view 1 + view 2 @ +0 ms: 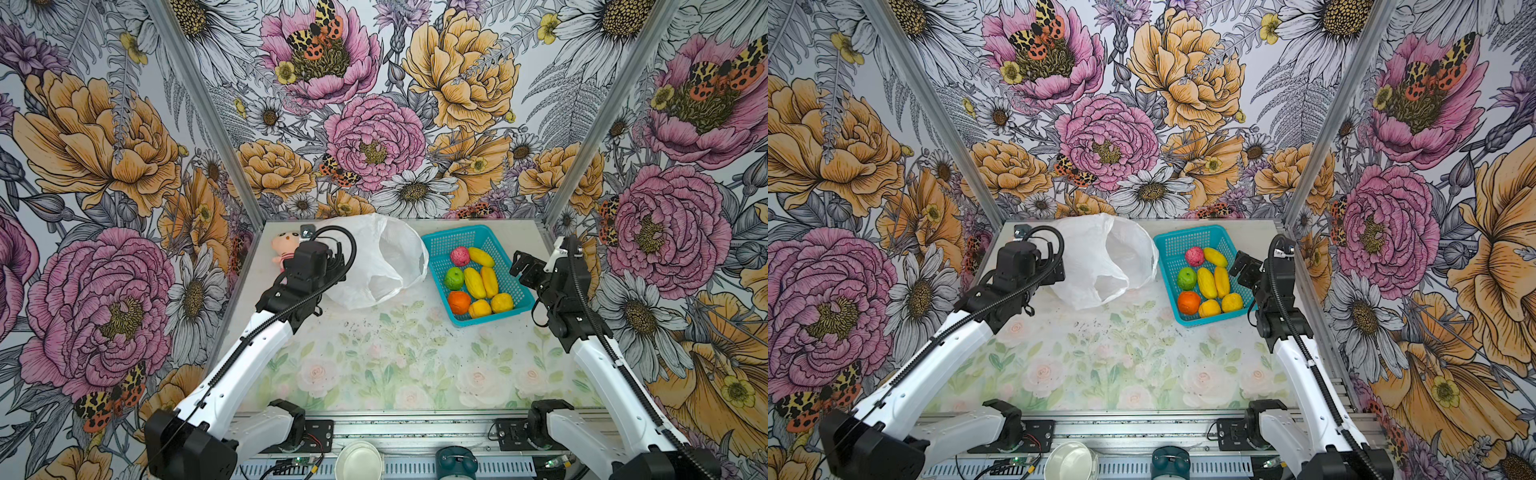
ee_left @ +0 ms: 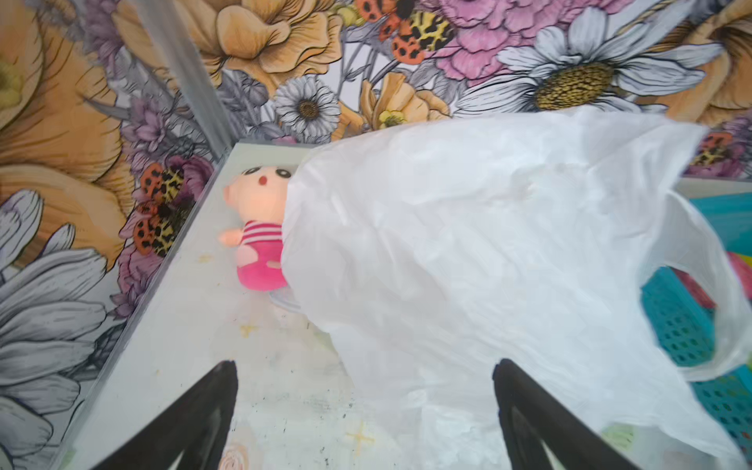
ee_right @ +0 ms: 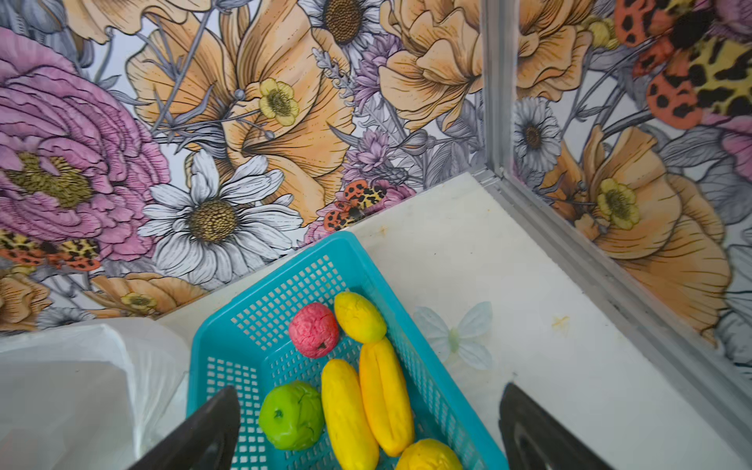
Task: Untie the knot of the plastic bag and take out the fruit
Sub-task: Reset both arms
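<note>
Holding, left gripper (image 2: pixel 364 366): nothing; its two black fingers (image 2: pixel 195 415) stand wide apart, high over the table (image 1: pixel 395 353) at the left edge of the plastic bag; one finger shows against the white film, and whether it touches cannot be told
Holding, right gripper (image 3: pixel 372 390): nothing; jaws spread wide; in both top views it hangs just beside the basket's right-hand long side, close to the right wall; its wrist view looks down into the basket
Plastic bag (image 1: pixel 386 257): on the far part of the table, between the plush doll and the basket; slack and crumpled, translucent white; its mouth gapes toward the basket, and its right edge lies against the basket's left side
Loop handle (image 2: pixel 732 325): arches free in front of the basket in the left wrist view; no twist shows in it
Fruit: all inside the basket, none in the bag's visible opening; a pink-red bumpy ball (image 1: pixel 459 256) at the far end, a green one (image 1: pixel 454 278) below it, an orange one (image 1: pixel 459 302) at the near corner; three yellow oblong pieces and two rounder yellow ones fill the remainder, packed touching
Basket (image 1: pixel 457 230): teal mesh, rectangular, set at a slant on the far right of the table
Plush doll (image 1: pixel 284 245): pink, lying in the far left corner; the bag covers one side of it in the left wrist view
</note>
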Controlling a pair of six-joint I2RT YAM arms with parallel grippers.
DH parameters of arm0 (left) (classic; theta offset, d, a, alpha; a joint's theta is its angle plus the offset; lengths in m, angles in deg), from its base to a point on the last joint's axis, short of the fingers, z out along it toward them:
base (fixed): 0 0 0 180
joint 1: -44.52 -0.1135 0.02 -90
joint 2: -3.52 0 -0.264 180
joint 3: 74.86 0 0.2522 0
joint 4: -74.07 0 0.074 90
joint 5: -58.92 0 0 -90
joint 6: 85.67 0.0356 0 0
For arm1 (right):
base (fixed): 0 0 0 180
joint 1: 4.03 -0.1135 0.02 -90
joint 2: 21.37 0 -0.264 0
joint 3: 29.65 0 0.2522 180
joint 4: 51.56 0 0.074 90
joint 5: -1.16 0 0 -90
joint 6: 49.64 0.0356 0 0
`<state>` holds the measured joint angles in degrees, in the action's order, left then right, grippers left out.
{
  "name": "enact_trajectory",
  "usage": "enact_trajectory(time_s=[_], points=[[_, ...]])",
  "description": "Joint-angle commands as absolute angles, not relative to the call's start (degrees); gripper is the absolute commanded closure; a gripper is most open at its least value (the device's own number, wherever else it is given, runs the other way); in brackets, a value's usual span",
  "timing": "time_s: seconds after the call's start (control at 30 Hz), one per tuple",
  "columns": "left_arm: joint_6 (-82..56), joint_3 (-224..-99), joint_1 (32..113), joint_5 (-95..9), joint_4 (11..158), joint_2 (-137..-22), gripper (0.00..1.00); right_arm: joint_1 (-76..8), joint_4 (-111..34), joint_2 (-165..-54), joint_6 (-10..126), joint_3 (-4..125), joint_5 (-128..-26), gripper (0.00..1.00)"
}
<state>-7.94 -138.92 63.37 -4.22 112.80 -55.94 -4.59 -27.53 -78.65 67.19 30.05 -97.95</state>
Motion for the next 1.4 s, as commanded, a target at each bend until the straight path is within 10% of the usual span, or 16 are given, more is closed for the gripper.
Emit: enact_trajectory(time_s=[0.0,0.4,1.03,1.37], points=[[-7.6,-121.2,59.2,2.6,92.9,-48.2,0.01,-1.6,-28.9,-83.6,62.8,31.6,-106.5,0.00],[-7.1,-102.4,50.2,6.5,77.9,-31.3,0.01,3.5,-48.5,-96.9,60.3,19.3,-112.2,0.01],[-3.4,-110.1,41.4,-16.7,58.2,-67.6,0.01,-0.1,-64.3,-104.6,47.7,15.6,-80.2,0.03],[-1.2,-111.5,43.4,-13.0,53.8,-71.6,0.01,-0.1,-60.5,-107.5,42.9,19.4,-68.3,0.01]])
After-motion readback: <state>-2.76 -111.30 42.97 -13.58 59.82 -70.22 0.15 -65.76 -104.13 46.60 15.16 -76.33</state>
